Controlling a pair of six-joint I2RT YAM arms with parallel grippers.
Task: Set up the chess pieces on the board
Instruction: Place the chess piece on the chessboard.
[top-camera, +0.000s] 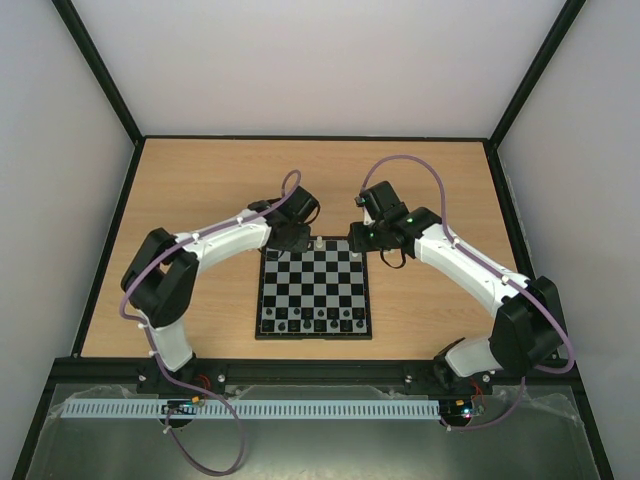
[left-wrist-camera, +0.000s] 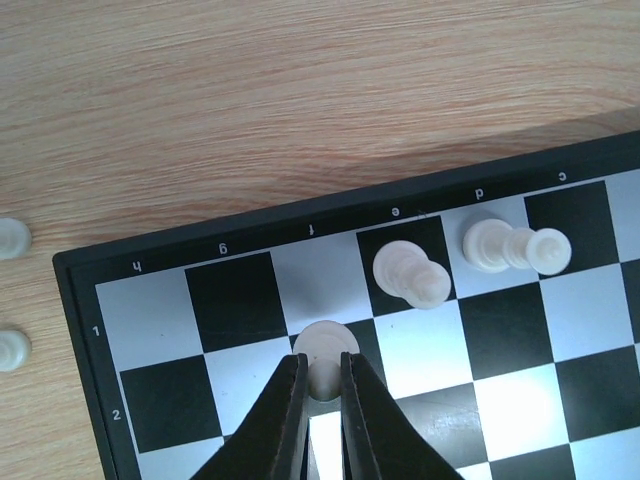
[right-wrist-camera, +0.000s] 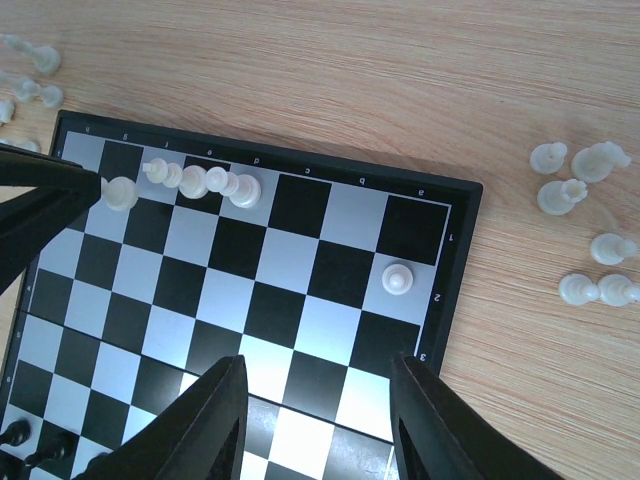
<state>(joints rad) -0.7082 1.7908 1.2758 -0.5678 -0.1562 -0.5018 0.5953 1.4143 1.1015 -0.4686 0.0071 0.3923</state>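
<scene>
1. Left tool (left-wrist-camera: 323, 372): jaws drawn narrow and clamped on one whitish piece (left-wrist-camera: 325, 345), which is held just above the board (left-wrist-camera: 150, 262) in the f-file, where the first rank meets the second
2. Right tool (right-wrist-camera: 318, 365): jaws moderately wide with nothing between them, poised over the board toward its a-file side
3. Both wrist views resolve the first rank. Two more of the chess pieces (left-wrist-camera: 410, 275) sit there, one on e1 and one on d1, the latter standing upright. Two others rest on the wooden surface (left-wrist-camera: 300, 120) just off the board's h-file corner
4. Only the right wrist view shows a single upright pawn (right-wrist-camera: 398, 278) on a2, a loose group (right-wrist-camera: 560, 195) on the surface beside the board's a-file edge, another group past the h-file corner, and the black pieces (right-wrist-camera: 15, 435) on the board's opposite ranks
5. Only the top view shows both arms meeting at the board's far edge, with the black pieces lined along its near edge
6. Obstruction: in the top view the two wrists cover the board's far corners and hide the grip; in the left wrist view the fingers (left-wrist-camera: 285, 420) mask the held piece's lower part
</scene>
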